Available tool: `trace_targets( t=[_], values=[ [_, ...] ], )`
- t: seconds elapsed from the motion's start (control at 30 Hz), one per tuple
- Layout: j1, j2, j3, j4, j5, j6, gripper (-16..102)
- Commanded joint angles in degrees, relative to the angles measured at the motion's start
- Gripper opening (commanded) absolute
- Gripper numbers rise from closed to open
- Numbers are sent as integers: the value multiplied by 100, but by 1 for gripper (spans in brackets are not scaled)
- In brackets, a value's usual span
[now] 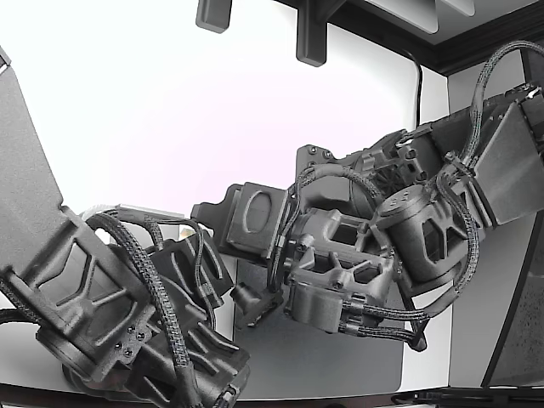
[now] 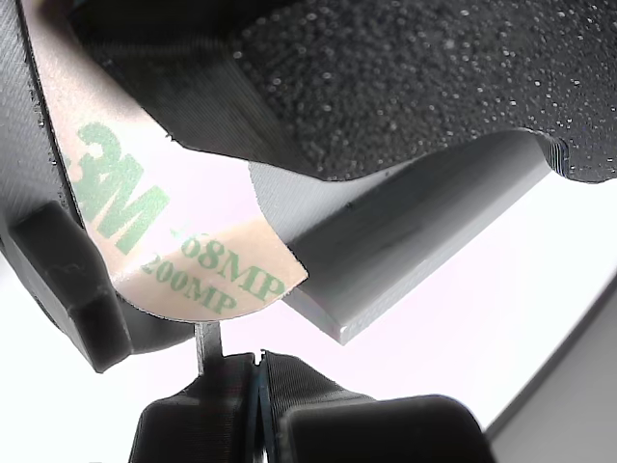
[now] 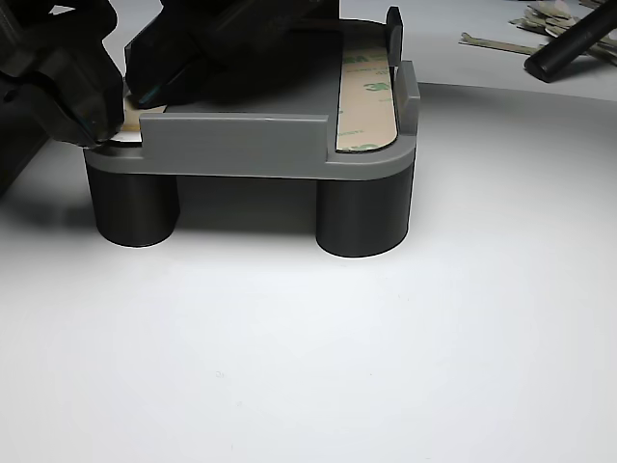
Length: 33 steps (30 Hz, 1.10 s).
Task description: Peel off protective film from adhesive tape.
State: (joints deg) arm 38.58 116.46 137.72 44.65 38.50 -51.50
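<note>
A grey fixture [image 3: 241, 145] stands on two black cylindrical feet. One tape strip with tan protective film [image 3: 366, 106] printed "3M" lies along its side at the other view's right. The end of a second tan film [image 3: 131, 118] shows at the opposite side, right against my gripper [image 3: 101, 125]. Up close, this film [image 2: 183, 241] reads "3M 468MP 200MP" and curves over the grey plate's corner [image 2: 386, 260]. My gripper [image 2: 258, 381] is shut just past the film's rounded end. A thin sliver [image 2: 207, 345] sits between the film's edge and the fingers. No film shows in the seam.
Two dark arms [image 1: 340, 255] crowd over the fixture in the exterior view and hide it. Peeled film scraps [image 3: 540, 17] and a black rod [image 3: 571, 43] lie at the far right of the other view. The white table [image 3: 308, 347] spreads in front of the fixture.
</note>
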Motion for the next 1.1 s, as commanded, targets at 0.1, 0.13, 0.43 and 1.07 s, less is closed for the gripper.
trace_targets(
  t=[0.1,0.13,0.43,1.07],
  values=[
    [26,9,-299,105,62,62,-11],
    [35,-18,-316,114,70,70,-11],
    [79,-158,-466,202,105,88,-11],
    [141,-448,-642,308,62,185,-11]
  ],
)
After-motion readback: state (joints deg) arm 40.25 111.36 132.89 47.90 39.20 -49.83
